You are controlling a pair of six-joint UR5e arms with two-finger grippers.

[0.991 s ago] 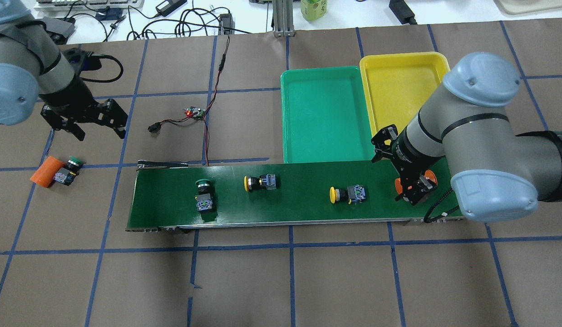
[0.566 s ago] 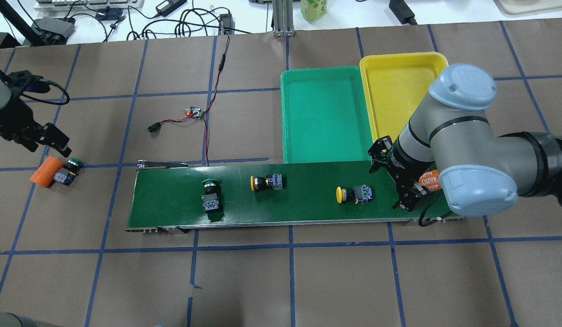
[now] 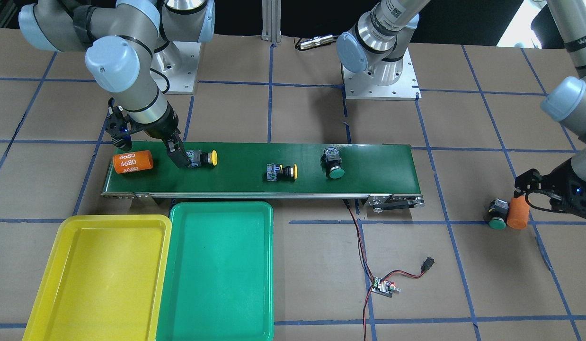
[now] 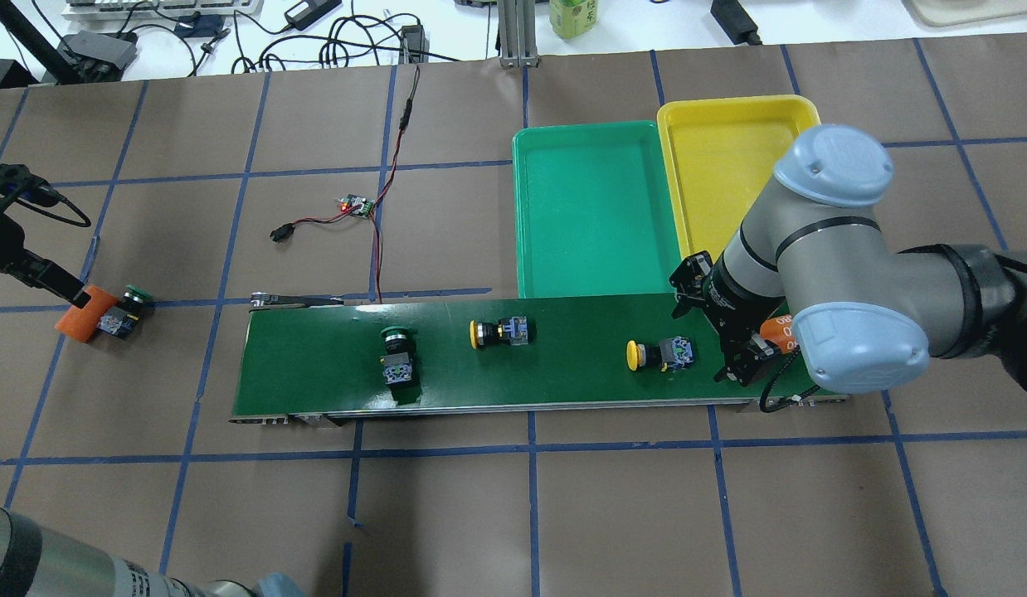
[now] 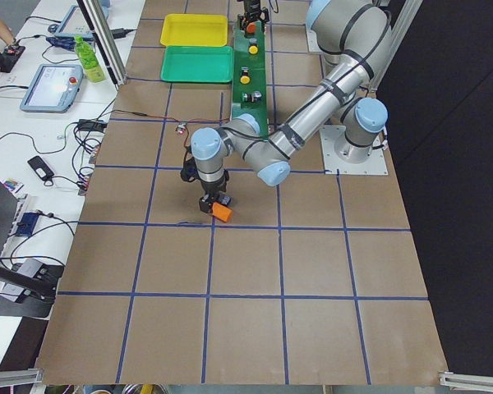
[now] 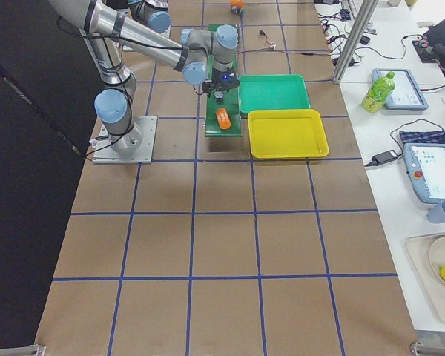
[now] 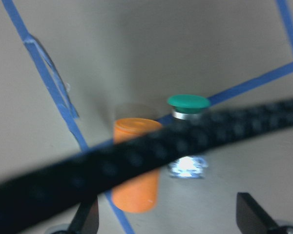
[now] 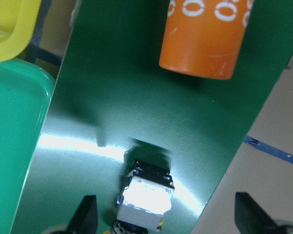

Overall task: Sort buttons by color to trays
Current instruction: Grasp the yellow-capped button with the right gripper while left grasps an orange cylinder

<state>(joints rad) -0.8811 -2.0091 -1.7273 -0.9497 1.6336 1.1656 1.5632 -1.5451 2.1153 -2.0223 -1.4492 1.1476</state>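
Observation:
Two yellow buttons (image 4: 659,355) (image 4: 498,332) and one green button (image 4: 395,355) lie on the belt. A second green button (image 4: 125,311) lies off the belt at the far left, against an orange cylinder (image 4: 80,313). My right gripper (image 8: 166,219) is open, its jaws wide, low over the belt by the rightmost yellow button (image 8: 144,195). My left gripper (image 7: 168,219) is open just above the cylinder (image 7: 136,165) and the green button (image 7: 188,102); a blurred cable crosses that view. The green tray (image 4: 596,207) and the yellow tray (image 4: 729,157) hold nothing.
The dark-green conveyor belt (image 4: 314,365) runs across the middle. A second orange "4680" cylinder (image 3: 132,161) lies at its end beside my right gripper. A small circuit board (image 4: 356,206) with red and black wires lies behind the belt.
The three buttons on the belt have shifted right. My left arm has swung left and down to the cylinder and green button. My right gripper has moved a little down, toward the yellow button.

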